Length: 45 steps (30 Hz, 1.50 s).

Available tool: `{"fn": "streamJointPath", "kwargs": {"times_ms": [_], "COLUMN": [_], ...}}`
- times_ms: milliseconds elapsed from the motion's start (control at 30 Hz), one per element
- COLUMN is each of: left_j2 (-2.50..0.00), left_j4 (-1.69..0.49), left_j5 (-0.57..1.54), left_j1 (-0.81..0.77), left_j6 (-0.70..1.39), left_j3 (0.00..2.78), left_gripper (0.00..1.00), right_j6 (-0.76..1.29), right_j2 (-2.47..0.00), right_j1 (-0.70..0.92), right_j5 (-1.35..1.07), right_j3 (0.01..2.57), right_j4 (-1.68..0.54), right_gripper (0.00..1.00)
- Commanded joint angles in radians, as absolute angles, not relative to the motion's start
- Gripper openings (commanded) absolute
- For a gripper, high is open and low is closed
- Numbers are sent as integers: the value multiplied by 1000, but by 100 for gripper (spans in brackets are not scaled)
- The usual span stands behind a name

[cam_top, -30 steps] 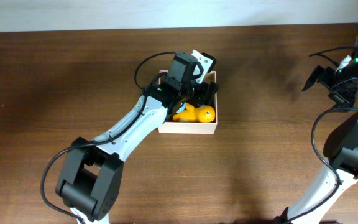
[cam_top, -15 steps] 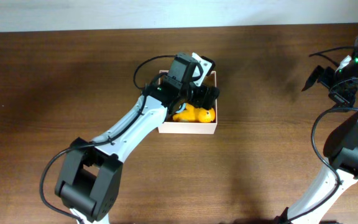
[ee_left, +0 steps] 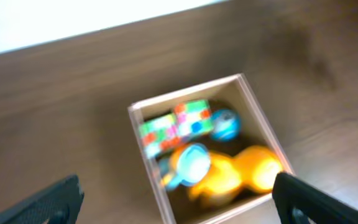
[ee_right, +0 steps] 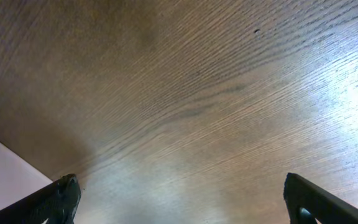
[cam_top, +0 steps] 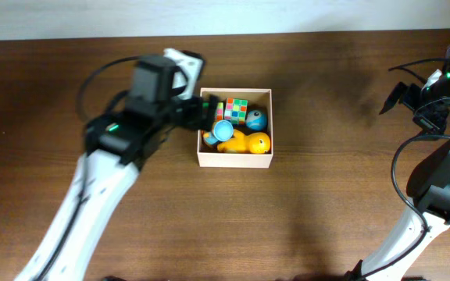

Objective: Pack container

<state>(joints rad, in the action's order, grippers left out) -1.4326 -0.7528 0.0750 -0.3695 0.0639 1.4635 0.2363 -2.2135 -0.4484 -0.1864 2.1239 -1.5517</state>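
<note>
The container (cam_top: 235, 161) is a square cream-walled box in the middle of the table. Inside lie a yellow duck (cam_top: 248, 143), two colour cubes (cam_top: 236, 109), a blue ball (cam_top: 256, 119) and a light blue cup-like toy (cam_top: 222, 129). The left wrist view, blurred, shows the container (ee_left: 143, 146) with the duck (ee_left: 247, 174), cubes (ee_left: 176, 124) and ball (ee_left: 224, 123). My left gripper (cam_top: 201, 115) is open and empty, just left of the box's left wall. My right gripper (cam_top: 393, 97) is open and empty at the far right, over bare table.
The table (cam_top: 326, 195) is dark brown wood. A pale wall strip (cam_top: 209, 16) runs along the back edge. The right arm's base and cables (cam_top: 436, 179) stand at the right edge.
My left gripper has pulled out of the container and swung left, open and empty. The toys inside now show. The right arm has not moved.
</note>
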Motion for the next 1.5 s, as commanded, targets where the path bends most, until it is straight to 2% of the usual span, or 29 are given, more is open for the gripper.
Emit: {"fn": "streamJointPath", "kwargs": {"times_ms": [0,267,633,900,1200,1467], "left_j2": [-1342,-1166,-1002,-986,-905,-647], "left_j4": [-841,-1142,-1234,-1454,-1306,-1046], "left_j5": [-19,-157,-149,-164,-165,-123], "left_j1": [-325,-272,-272,-272,-263,-135], "left_j6": [55,56,54,81,192,196], "left_j3": [1477,1477,1477,1476,1470,1285], "left_gripper": [99,99,99,99,99,99], "right_j6": [241,241,241,241,241,241], "right_j2": [-2219,-2219,-2219,-2219,-2219,-2219], "right_j1": [-445,-445,-445,-445,-445,-445], "right_j5": [-199,-199,-199,-199,-199,-199], "right_j3": [2125,2125,2125,2126,2125,2125], "right_j4": [-1552,-1552,-1552,-1552,-1552,-1552], "right_gripper": [99,99,99,99,99,99]}}
